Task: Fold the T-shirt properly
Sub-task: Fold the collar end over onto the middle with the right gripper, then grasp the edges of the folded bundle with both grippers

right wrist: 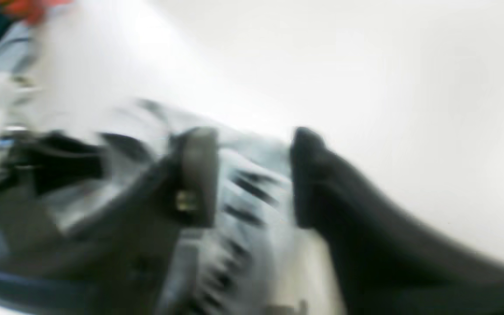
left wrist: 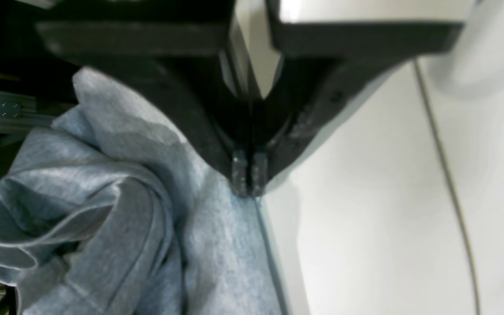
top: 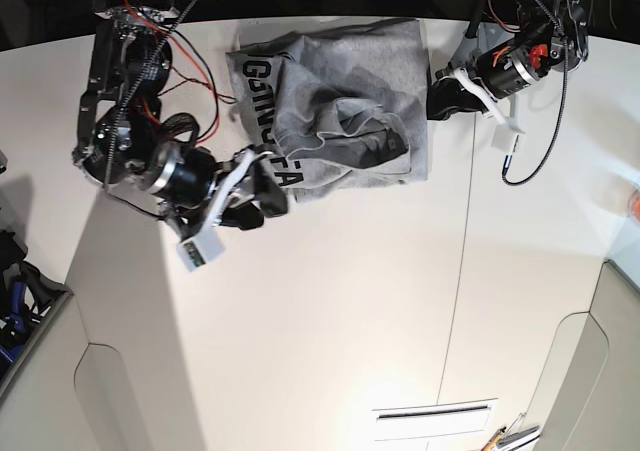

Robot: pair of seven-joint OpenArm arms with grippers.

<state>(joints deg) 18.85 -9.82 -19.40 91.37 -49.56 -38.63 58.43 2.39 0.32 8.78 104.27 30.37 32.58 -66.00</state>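
The heather-grey T-shirt [top: 340, 111] lies crumpled at the far middle of the white table [top: 330, 311], with black lettering showing along its left edge. In the base view my left gripper [top: 437, 101] is at the shirt's right edge. In the left wrist view the left gripper [left wrist: 248, 180] is shut with its tips pinching the edge of the bunched shirt [left wrist: 116, 210]. My right gripper [top: 262, 186] is at the shirt's near-left corner. In the blurred right wrist view the right gripper [right wrist: 252, 175] is open, with the lettered shirt [right wrist: 247, 205] between the fingers.
Black and red cables [top: 545, 121] hang around both arms. A seam [top: 462, 261] runs down the table right of the shirt. The table's far edge [top: 330, 16] is just behind the shirt. A small orange object [top: 635, 203] sits at the right border.
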